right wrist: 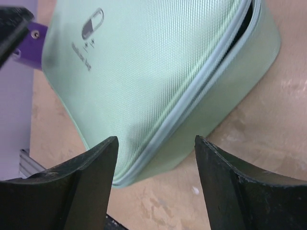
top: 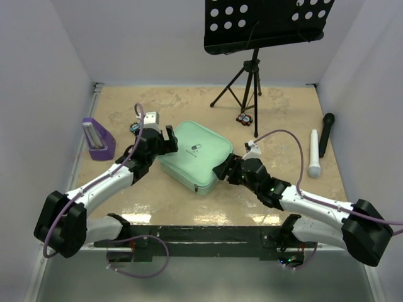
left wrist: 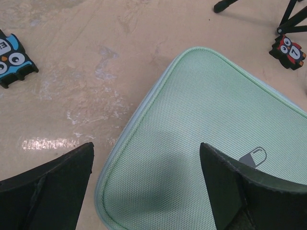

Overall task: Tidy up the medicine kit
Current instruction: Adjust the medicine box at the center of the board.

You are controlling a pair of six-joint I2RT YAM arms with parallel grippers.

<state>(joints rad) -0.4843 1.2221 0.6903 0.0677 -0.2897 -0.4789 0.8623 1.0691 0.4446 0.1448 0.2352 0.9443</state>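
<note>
A mint-green medicine kit lies lid up on the worktop, to the right of the purple stand. The left gripper is between stand and kit, its jaws spread above the case's nearest corner. The right gripper, on the kit's far side from the stand, is also spread wide, straddling a lower corner. Neither is pinching anything. The woven shell looks soft and light, likely to dent and slide under a push. The surest hold appears to be the lid's rim along the zip seam, which gapes slightly at one corner, while the other gripper steadies the base.
</note>
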